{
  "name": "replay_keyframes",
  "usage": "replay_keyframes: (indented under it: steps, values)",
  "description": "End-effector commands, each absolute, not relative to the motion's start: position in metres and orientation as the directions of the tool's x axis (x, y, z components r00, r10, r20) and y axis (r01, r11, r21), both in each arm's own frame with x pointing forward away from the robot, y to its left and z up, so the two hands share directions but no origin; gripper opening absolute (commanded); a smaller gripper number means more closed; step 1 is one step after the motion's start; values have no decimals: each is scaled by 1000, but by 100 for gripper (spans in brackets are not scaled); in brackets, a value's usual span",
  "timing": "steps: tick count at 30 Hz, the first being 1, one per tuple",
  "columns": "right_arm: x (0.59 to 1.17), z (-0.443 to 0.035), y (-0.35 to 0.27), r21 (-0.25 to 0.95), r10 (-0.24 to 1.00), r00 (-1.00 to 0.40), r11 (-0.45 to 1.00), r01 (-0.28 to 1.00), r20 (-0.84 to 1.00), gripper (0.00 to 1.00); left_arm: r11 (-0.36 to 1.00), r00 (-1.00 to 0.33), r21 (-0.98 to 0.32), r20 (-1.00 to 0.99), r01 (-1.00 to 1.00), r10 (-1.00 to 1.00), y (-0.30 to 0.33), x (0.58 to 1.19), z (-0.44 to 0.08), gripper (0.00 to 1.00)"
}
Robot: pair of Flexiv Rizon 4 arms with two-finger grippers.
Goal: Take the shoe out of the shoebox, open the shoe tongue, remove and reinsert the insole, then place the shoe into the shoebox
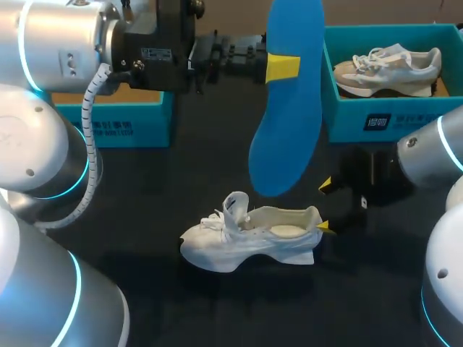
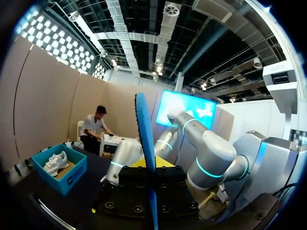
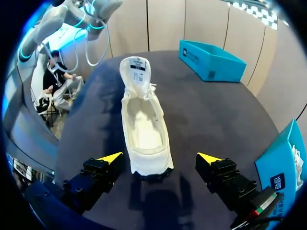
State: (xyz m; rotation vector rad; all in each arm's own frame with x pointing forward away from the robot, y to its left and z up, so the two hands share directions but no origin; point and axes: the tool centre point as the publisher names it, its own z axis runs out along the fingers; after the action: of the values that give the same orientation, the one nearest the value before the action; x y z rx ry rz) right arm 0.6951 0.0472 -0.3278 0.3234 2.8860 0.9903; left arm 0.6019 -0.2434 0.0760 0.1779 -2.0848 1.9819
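One left fingertip (image 1: pixel 282 67) shows on the blue insole (image 1: pixel 286 144), its top cropped.

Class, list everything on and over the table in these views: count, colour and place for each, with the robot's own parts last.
shoe: one, white, on the table's middle, tongue raised
insole: one, blue, held in the air over the table
left shoebox: one, teal, back left
right shoebox: one, teal, back right
second shoe: one, white and beige, inside the right shoebox
table: one, dark
left gripper: shut on the insole
right gripper: open, astride the shoe's heel
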Motion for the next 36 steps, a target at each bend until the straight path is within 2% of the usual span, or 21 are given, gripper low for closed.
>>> replay_keyframes:
  steps: [1, 5, 11, 36]
  values:
    - [692, -319, 47, 424, 232, -973, 882, 207, -9, 100, 62, -959, -963, 269, -264, 90, -243, 602, 76, 0]
    - [694, -319, 48, 344, 220, -975, 917, 202, -13, 100, 62, -959, -963, 269, -264, 90, -243, 602, 76, 0]
    - [697, -320, 50, 291, 204, -979, 937, 192, -12, 100, 62, -959, -963, 269, -264, 90, -243, 602, 76, 0]
    - [695, -321, 46, 140, 216, -975, 968, 207, -47, 100, 62, -959, -963, 269, -264, 90, -243, 602, 76, 0]
